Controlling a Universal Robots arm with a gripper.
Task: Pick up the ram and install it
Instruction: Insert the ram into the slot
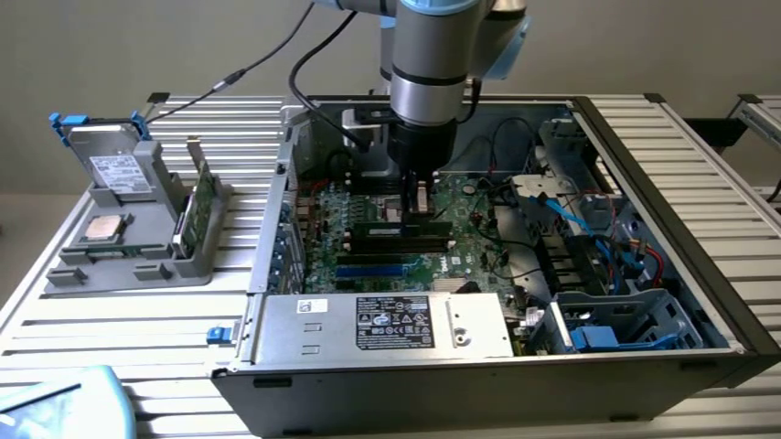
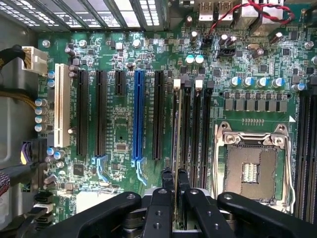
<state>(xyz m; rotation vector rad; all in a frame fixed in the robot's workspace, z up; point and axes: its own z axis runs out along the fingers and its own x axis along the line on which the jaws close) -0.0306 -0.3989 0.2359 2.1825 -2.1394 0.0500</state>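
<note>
The ram (image 2: 177,129) shows edge-on as a thin strip. It runs along one of the black memory slots (image 2: 190,134) on the green motherboard (image 2: 119,129). My gripper (image 2: 175,186) is shut on it, with one black finger (image 2: 167,181) on each side of the strip. In the exterior view the gripper (image 1: 419,208) points straight down inside the open computer case (image 1: 683,274), just above the memory slots (image 1: 397,240). I cannot tell whether the ram is seated in its slot or still just over it.
The open processor socket (image 2: 250,171) lies beside the memory slots, and a blue expansion slot (image 2: 139,114) lies on the other side. A silver power supply (image 1: 384,325) spans the case front. Cables and drive bays (image 1: 598,265) crowd the exterior view's right. A grey parts tray (image 1: 123,229) stands outside at the left.
</note>
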